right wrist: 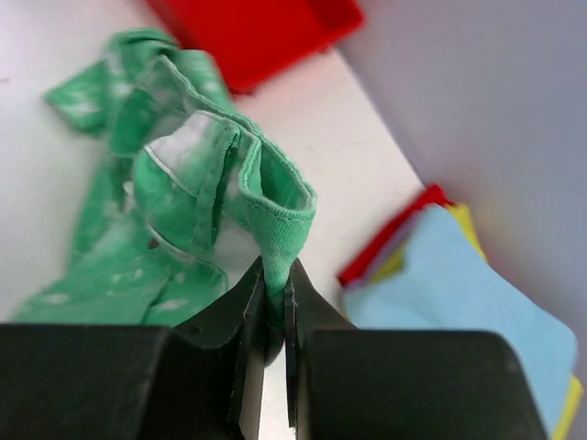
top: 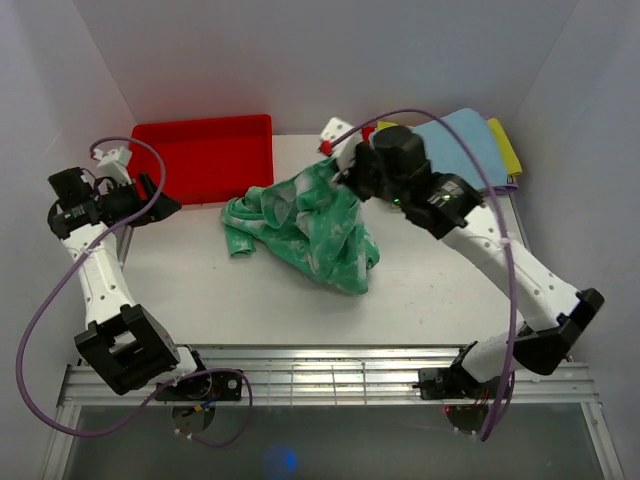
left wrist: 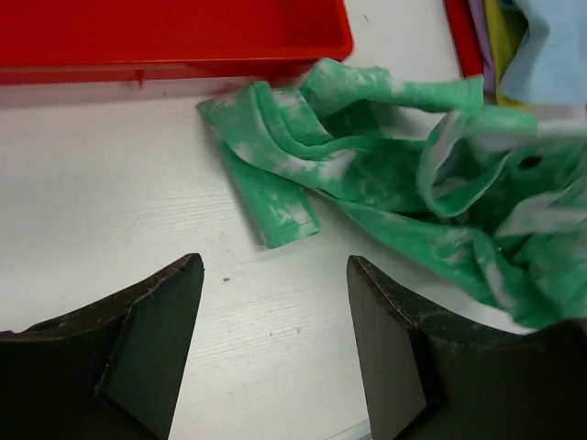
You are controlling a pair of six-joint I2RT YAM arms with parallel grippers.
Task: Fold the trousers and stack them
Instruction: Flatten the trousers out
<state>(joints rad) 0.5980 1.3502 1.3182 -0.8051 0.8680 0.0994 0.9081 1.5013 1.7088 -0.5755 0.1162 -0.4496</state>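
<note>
The green, white-blotched trousers lie crumpled in the middle of the table, their right side lifted. My right gripper is shut on a fold of their hem, the green cloth pinched between its two black fingers. In the left wrist view the trousers spread ahead and to the right, one leg end pointing toward me. My left gripper hovers open over bare table short of that leg end, nothing between its fingers; from above it sits at the far left.
A red tray stands at the back left, just behind the trousers. At the back right lies a stack of cloths: light blue on top, yellow beneath. White walls close in on three sides.
</note>
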